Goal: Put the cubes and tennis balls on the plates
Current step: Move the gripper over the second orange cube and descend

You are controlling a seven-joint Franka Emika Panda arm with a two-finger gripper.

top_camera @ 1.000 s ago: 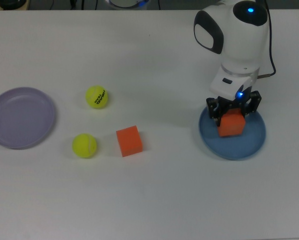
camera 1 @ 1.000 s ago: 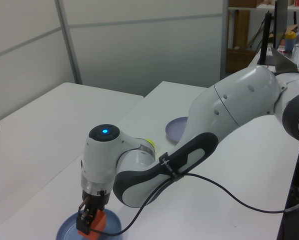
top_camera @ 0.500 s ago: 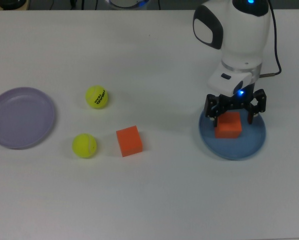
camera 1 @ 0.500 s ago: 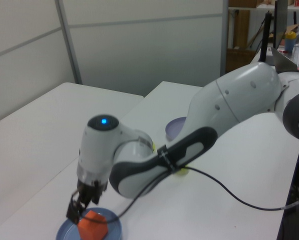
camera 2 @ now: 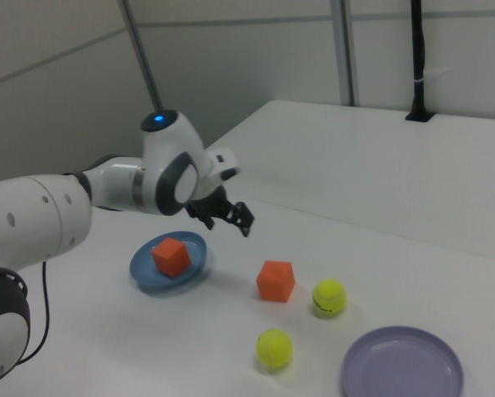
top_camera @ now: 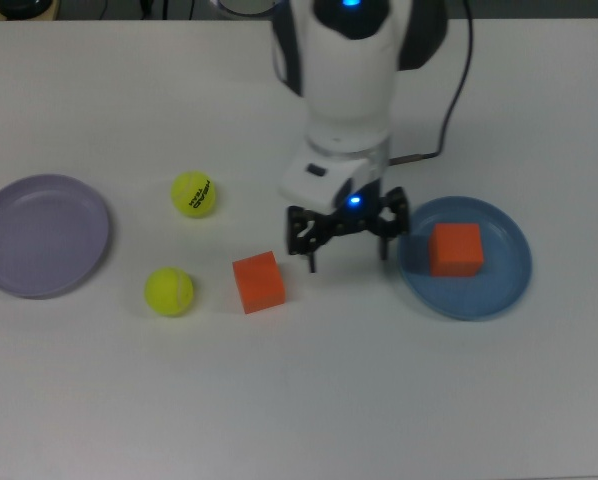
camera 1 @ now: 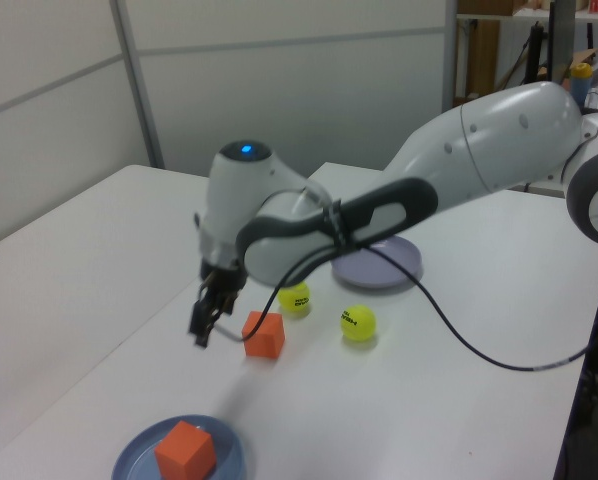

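Top view: loose orange cube [top_camera: 258,282] just left of spread, empty fingers [top_camera: 310,261].

My end effector [top_camera: 346,243] hangs open and empty above the desk [top_camera: 309,400], between the loose orange cube [top_camera: 258,282] and the blue plate [top_camera: 499,290] holding another cube [top_camera: 455,249].

Cubes, tennis balls and plates around the open-fingered gripper [top_camera: 346,243]

One matte orange foam cube [top_camera: 455,249] sits on the round blue plate [top_camera: 507,288] to the gripper's right in the top view; the other orange cube [top_camera: 258,282], the lettered yellow-green tennis ball [top_camera: 193,193], the seemingly plain ball [top_camera: 169,291] and the empty lavender plate [top_camera: 41,235] lie on its left.
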